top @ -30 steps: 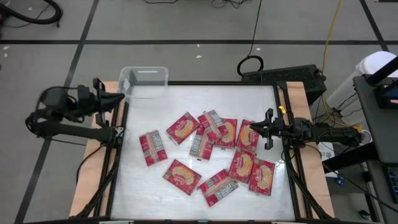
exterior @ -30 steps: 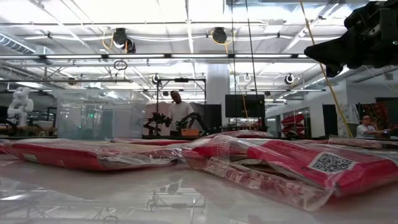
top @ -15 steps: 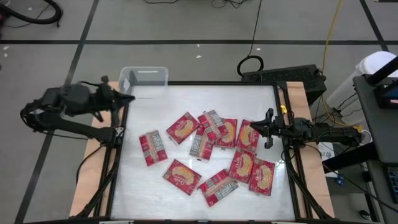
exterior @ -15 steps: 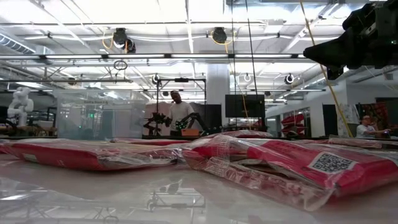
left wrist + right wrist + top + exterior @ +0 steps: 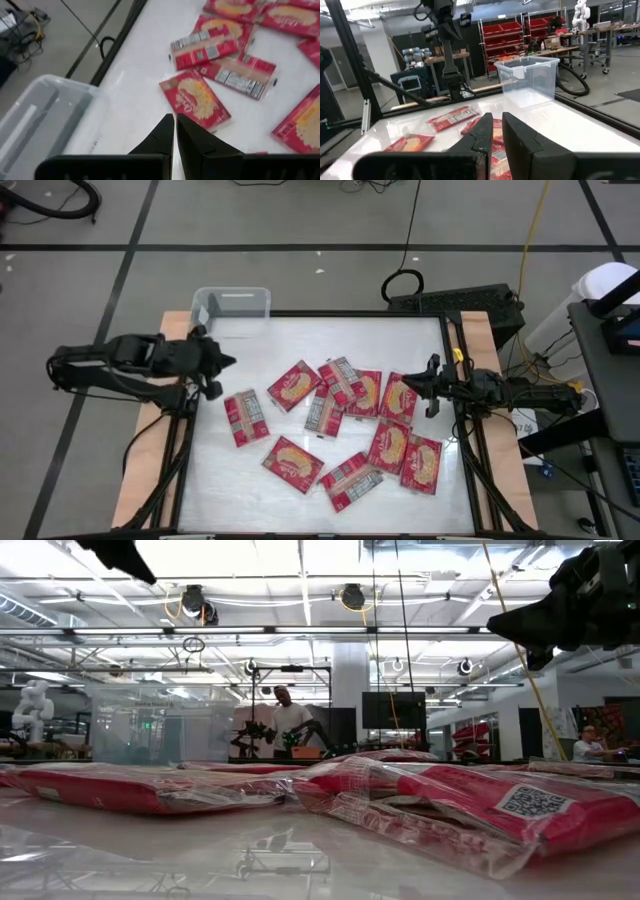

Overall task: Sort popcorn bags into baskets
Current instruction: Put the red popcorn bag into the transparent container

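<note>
Red popcorn bags point(image 5: 292, 461) lie flat and scattered over the middle and right of the white tabletop point(image 5: 400, 340), some overlapping. The clear plastic basket point(image 5: 232, 307) sits at the far left corner of the tabletop with no bag in it.

The left gripper point(image 5: 226, 362) hangs over the left edge of the tabletop, near the basket. Its arm reaches in from the left side, stretched out high. Its fingers point(image 5: 162, 135) are pressed together and hold nothing.

The right gripper point(image 5: 406, 385) waits at the right edge, just beside a bag. Its fingers point(image 5: 517, 135) are nearly together, with a thin gap, and hold nothing.

In the low view the near bags point(image 5: 450, 805) block the ones behind, and both arms are mostly cut off.
</note>
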Available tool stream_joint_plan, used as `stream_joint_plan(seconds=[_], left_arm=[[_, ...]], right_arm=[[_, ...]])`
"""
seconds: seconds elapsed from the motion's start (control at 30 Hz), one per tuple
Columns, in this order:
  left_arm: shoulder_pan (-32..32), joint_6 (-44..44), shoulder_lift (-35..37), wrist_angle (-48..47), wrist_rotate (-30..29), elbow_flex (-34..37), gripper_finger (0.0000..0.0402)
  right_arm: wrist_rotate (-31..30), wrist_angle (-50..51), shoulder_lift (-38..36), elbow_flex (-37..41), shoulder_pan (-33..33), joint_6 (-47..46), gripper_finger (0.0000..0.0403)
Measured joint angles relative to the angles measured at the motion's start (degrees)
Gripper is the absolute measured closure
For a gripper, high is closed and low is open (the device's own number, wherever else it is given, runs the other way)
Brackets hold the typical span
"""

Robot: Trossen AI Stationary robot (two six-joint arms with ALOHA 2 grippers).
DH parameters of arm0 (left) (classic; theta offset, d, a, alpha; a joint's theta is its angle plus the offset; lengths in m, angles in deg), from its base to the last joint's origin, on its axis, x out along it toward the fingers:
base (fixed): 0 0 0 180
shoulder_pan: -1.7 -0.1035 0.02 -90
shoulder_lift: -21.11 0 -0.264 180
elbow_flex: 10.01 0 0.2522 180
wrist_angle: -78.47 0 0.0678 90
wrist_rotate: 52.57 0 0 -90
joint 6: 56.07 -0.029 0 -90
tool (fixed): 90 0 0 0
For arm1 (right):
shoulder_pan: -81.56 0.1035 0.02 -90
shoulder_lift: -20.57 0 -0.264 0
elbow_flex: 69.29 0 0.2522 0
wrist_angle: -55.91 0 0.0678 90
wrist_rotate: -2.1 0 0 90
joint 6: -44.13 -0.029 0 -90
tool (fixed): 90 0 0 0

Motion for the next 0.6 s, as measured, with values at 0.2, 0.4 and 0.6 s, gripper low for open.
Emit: stream_joint_plan(seconds=[0.2,0.4,0.6], left_arm=[[0.21,0.54,0.01,0.05,1.51,2.44,0.0376],[0.24,2.90,0.02,0.11,1.77,3.02,0.0376],[1.29,3.32,-0.27,0.17,3.98,3.02,0.0374]], right_arm=[[0.20,2.46,4.60,-10.55,0.00,2.21,0.0369],[0.21,7.26,17.58,-25.50,0.00,6.57,0.0369],[0.12,11.40,35.82,-40.50,0.00,9.53,0.0369]])
